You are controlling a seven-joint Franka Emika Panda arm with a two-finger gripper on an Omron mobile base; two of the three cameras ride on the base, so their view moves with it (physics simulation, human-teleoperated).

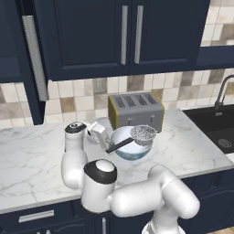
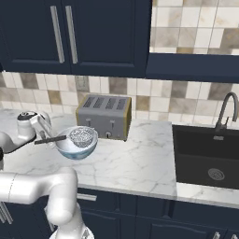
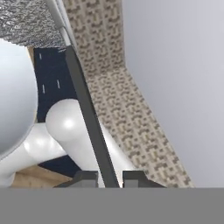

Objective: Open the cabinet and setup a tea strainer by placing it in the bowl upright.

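Observation:
My gripper [image 1: 106,146] [image 2: 46,138] [image 3: 110,178] is shut on the thin dark handle of the tea strainer [image 1: 143,133] [image 2: 81,136] [image 3: 26,22]. Its silver mesh basket hangs over the right side of the pale bluish-white bowl [image 1: 132,150] [image 2: 73,149] [image 3: 13,96], at rim height. The handle slopes down to the left, out over the bowl's rim. Whether the mesh touches the bowl I cannot tell. At the left edge, one door of the navy cabinet [image 1: 34,59] stands swung open, edge-on to the camera. Two closed navy doors [image 1: 131,34] [image 2: 63,35] hang above the toaster.
A grey and gold toaster [image 1: 135,109] [image 2: 103,115] stands just behind the bowl against the tiled wall. A dark sink [image 1: 219,125] [image 2: 205,158] with a faucet [image 2: 226,112] lies to the right. The marble counter [image 1: 27,155] [image 2: 135,163] runs under everything.

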